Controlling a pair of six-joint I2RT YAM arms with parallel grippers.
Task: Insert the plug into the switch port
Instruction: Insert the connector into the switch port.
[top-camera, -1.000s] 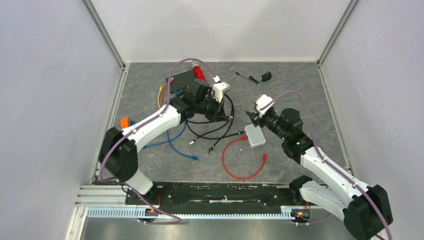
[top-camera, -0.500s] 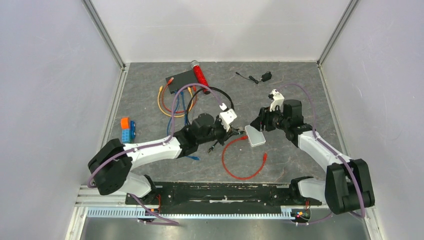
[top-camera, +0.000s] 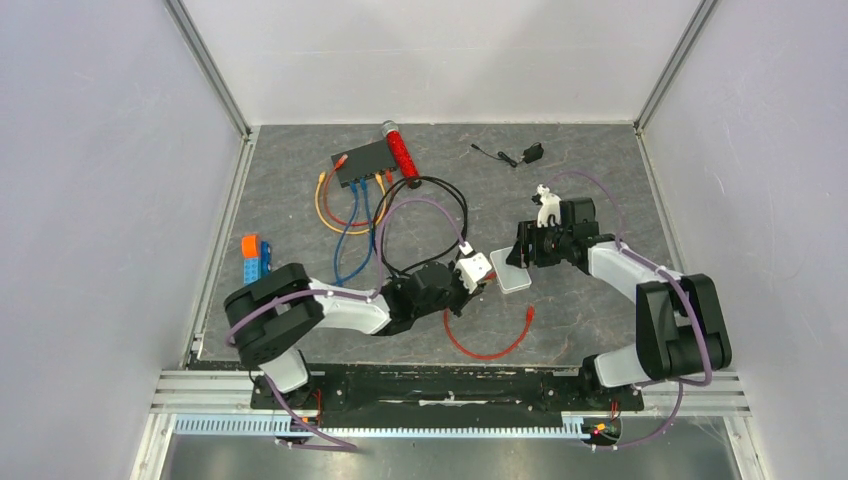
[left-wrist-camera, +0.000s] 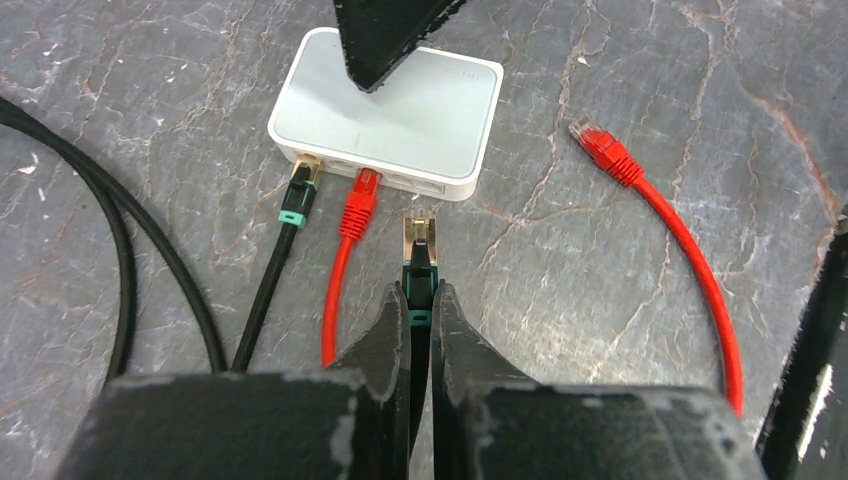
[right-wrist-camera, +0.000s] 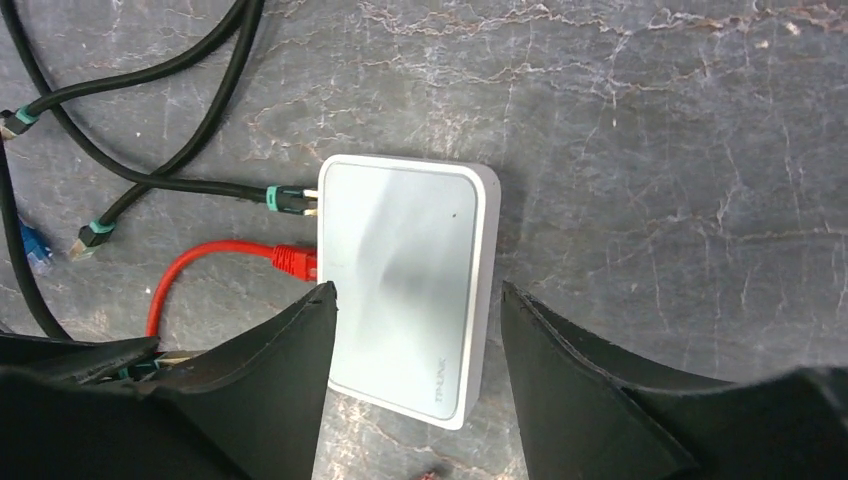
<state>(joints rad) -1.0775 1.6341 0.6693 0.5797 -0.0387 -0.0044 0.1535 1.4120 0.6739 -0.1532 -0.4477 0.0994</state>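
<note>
Left gripper (left-wrist-camera: 418, 292), newly beside white box (left-wrist-camera: 400, 115), tight around plug (left-wrist-camera: 421, 243).

1. A robotics lab test cell: plain white panel walls (top-camera: 100, 200) on aluminium posts (top-camera: 207, 65).
2. Left arm (top-camera: 335, 305) and right arm (top-camera: 625, 268) mounted by a slotted rail (top-camera: 400, 427).
3. Patch cables (left-wrist-camera: 610, 160) strewn across a grey mat (top-camera: 600, 160).

Flat black rectangular box (top-camera: 362, 160) upper centre-left of the top view, red cylinder (top-camera: 402, 150) just beside its right end, white rounded-square box (top-camera: 512, 272) mid-frame, gold-tipped black plug (left-wrist-camera: 420, 250) just before it, red cable loop (top-camera: 490, 356) below.
</note>
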